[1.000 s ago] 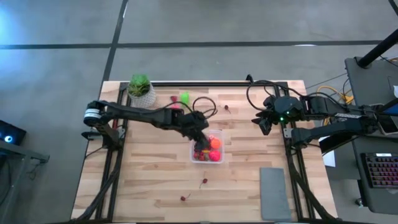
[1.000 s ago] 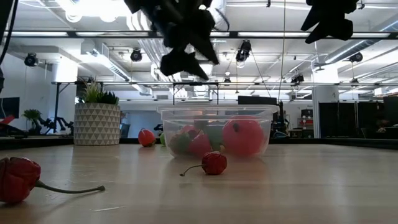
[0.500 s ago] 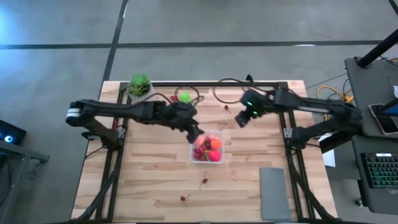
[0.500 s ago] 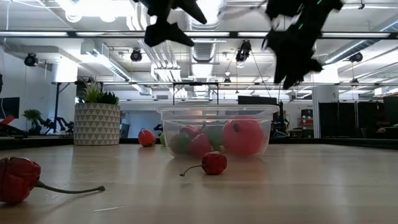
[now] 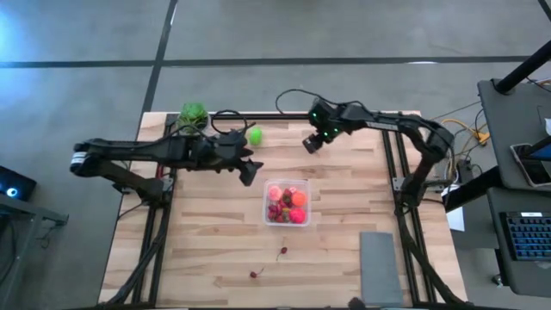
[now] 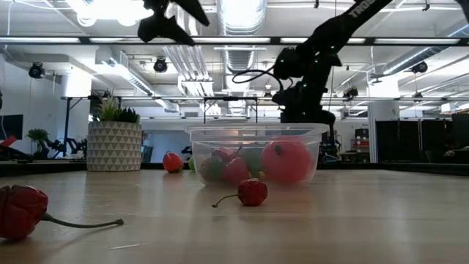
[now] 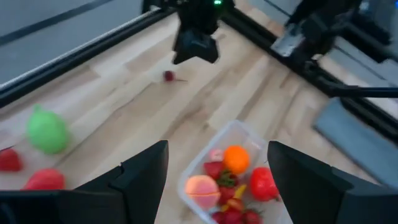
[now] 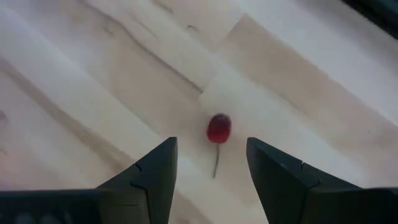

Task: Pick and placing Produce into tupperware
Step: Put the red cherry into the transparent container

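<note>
Glossy round cherry (image 8: 218, 128) (thin stem) lies beneath right end effector (image 8: 208, 163), fingers apart.

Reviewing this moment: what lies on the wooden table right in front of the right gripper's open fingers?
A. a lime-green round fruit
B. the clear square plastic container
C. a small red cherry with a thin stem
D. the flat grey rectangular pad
C. In the right wrist view, a small red cherry with a thin stem lies on the bare wooden table just beyond the open right gripper, with nothing held.

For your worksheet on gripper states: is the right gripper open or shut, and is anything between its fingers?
Open and empty. The right gripper shows two spread fingers with bare table between them; a cherry lies ahead, untouched.
</note>
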Action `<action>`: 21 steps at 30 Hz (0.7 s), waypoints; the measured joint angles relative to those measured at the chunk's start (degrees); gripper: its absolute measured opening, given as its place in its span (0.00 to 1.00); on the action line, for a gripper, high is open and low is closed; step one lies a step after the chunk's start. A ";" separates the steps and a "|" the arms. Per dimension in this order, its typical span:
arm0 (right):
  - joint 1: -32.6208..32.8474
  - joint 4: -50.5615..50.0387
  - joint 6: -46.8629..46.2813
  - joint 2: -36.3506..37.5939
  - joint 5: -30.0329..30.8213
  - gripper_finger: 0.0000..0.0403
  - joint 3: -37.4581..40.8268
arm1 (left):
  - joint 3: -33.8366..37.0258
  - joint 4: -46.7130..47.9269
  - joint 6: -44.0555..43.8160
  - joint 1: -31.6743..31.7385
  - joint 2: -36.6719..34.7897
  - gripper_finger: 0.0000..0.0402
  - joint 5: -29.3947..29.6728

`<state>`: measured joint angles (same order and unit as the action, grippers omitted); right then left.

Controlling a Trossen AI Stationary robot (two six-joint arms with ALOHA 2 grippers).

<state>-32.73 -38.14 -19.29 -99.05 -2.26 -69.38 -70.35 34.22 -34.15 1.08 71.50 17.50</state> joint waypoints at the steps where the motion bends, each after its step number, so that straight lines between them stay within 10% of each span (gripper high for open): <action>1: -0.33 -0.93 0.61 -1.09 0.28 0.46 -1.28 | 0.81 0.07 0.01 0.20 -0.52 0.65 0.70; 21: -2.80 -13.50 3.94 -20.87 -1.61 0.46 -17.89 | 8.57 0.74 0.53 9.80 -7.23 0.65 1.03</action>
<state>-35.53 -51.64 -15.36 -119.92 -3.87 -87.27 -61.78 34.96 -33.62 10.88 64.27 18.54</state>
